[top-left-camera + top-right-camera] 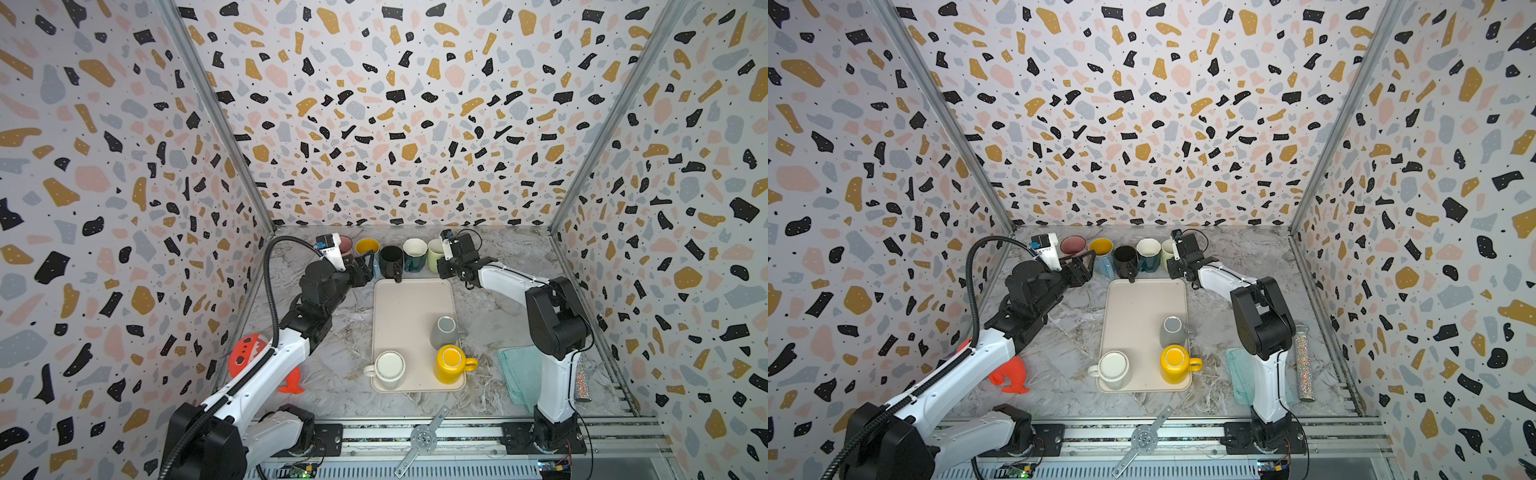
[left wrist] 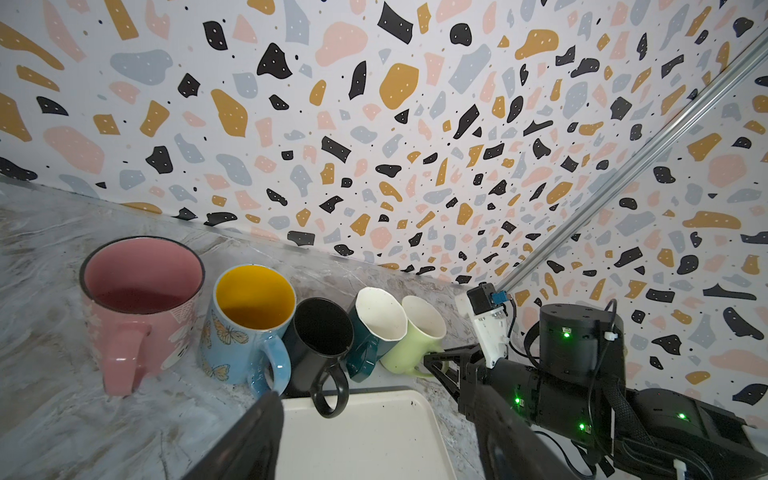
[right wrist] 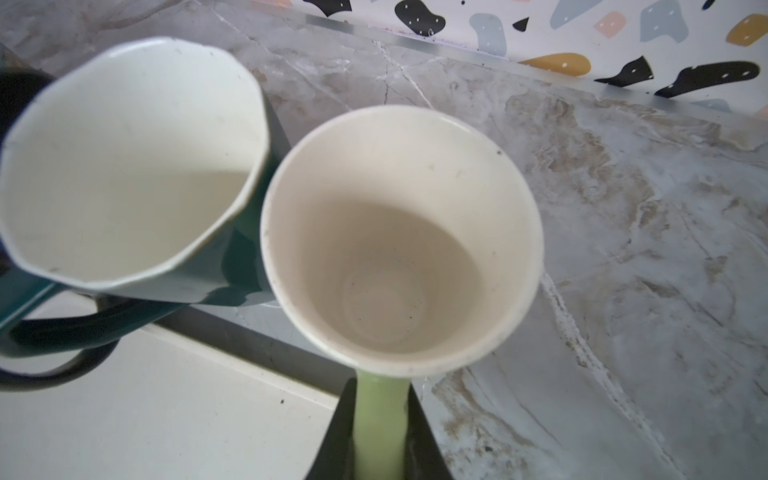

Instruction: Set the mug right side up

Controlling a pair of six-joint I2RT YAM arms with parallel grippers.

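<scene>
A light green mug (image 3: 399, 232) stands upright, mouth up, on the marble top at the right end of a back row of mugs (image 1: 434, 249) (image 1: 1167, 249) (image 2: 419, 332). My right gripper (image 3: 380, 399) is shut on its handle, reaching in from the right in both top views (image 1: 444, 261) (image 1: 1177, 262). My left gripper (image 2: 376, 401) stands open and holds nothing. It hovers to the left of the tray, near the blue mug (image 2: 245, 324) and black mug (image 2: 320, 336) (image 1: 368, 264).
The row also holds a pink mug (image 1: 345, 245) and a dark teal mug (image 1: 414, 253). A cream tray (image 1: 399, 316) carries grey (image 1: 444, 330), yellow (image 1: 451, 363) and white (image 1: 388, 368) mugs, bottoms up. An orange object (image 1: 249, 357), teal cloth (image 1: 519, 374) and glitter tube (image 1: 582, 380) lie at the sides.
</scene>
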